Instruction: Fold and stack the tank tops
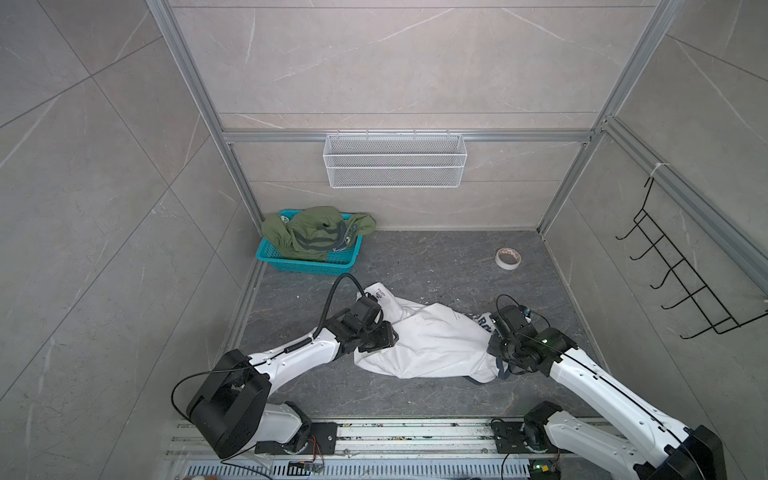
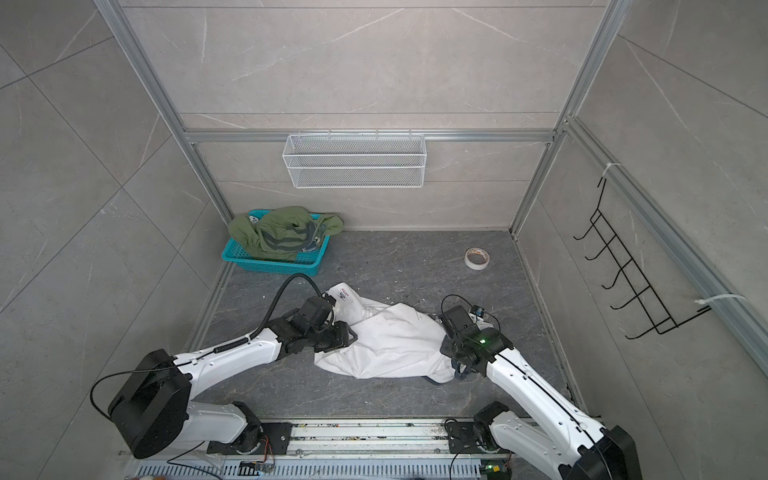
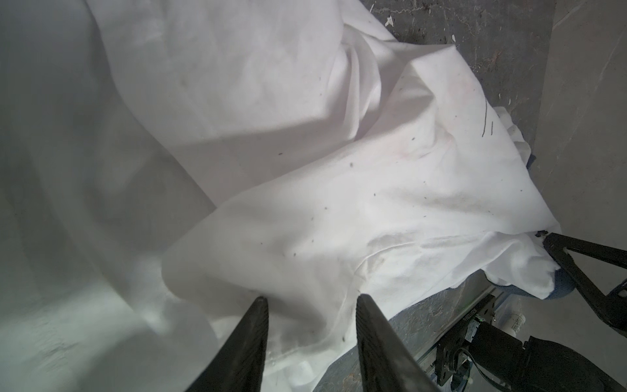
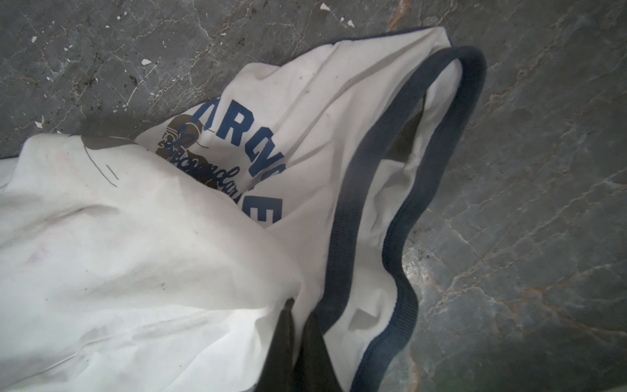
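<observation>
The white tank top [image 1: 432,345] [image 2: 390,345] lies crumpled on the dark floor between my two arms. My left gripper [image 3: 310,300] stands open at its left end, the fingers apart over a raised fold of white cloth [image 3: 373,203]. My right gripper [image 4: 298,309] is shut on the white cloth beside a navy-trimmed opening [image 4: 353,203], at the right end of the top [image 1: 496,353]. The blue chest lettering [image 4: 244,152] shows partly under a fold. The olive green tank top [image 1: 309,235] [image 2: 282,232] is bunched in the teal basket [image 1: 307,266].
A roll of tape [image 1: 508,258] [image 2: 476,258] lies on the floor at the back right. A white wire basket [image 1: 395,160] hangs on the back wall. On the right wall hangs a black hook rack [image 1: 681,274]. Walls enclose the floor on three sides.
</observation>
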`<act>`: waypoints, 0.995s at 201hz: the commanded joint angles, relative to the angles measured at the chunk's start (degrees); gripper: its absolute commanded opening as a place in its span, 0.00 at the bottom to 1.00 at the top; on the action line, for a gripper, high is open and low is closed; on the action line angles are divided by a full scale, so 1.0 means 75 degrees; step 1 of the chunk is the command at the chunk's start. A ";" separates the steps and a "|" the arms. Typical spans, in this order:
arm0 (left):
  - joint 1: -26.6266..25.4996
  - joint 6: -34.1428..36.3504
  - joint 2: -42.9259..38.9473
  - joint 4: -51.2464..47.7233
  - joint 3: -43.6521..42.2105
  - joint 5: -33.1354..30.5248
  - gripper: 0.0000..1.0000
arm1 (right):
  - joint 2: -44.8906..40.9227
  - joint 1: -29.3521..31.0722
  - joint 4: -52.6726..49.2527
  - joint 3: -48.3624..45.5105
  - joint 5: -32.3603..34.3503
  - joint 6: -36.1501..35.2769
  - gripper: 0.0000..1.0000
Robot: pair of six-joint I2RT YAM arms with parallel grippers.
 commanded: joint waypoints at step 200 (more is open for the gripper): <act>-0.1028 -0.0018 0.0413 -0.2407 0.1061 -0.2226 0.46 | -0.0053 -0.0022 0.0049 -0.0158 -0.0047 -0.0105 0.00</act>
